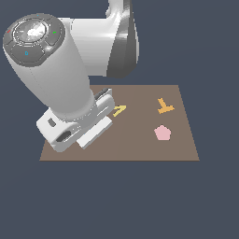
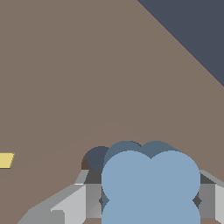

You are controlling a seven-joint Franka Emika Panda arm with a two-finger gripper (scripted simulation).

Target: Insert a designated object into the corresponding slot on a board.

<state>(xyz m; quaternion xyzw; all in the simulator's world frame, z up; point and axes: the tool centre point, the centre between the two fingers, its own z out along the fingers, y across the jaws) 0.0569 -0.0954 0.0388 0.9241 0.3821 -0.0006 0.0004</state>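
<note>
Clamped between the gripper [image 2: 151,201] fingers, by opposite edges: the blue clover piece [image 2: 151,186], likely light, stiff and smooth, so a firm edge grip across the lobes. Just beyond and below, partly hidden, the dark clover slot [image 2: 97,158] in the board [image 2: 87,78]. Farther off, a yellow piece [image 2: 6,160].

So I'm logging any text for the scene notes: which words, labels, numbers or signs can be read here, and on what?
No readable text in either view.
Arm's round end cap: small red, green and blue marks, too small to read as characters.
Board, pink pentagon, orange Y-shaped piece, yellow piece and blue clover piece in the gripper: all plain.
</note>
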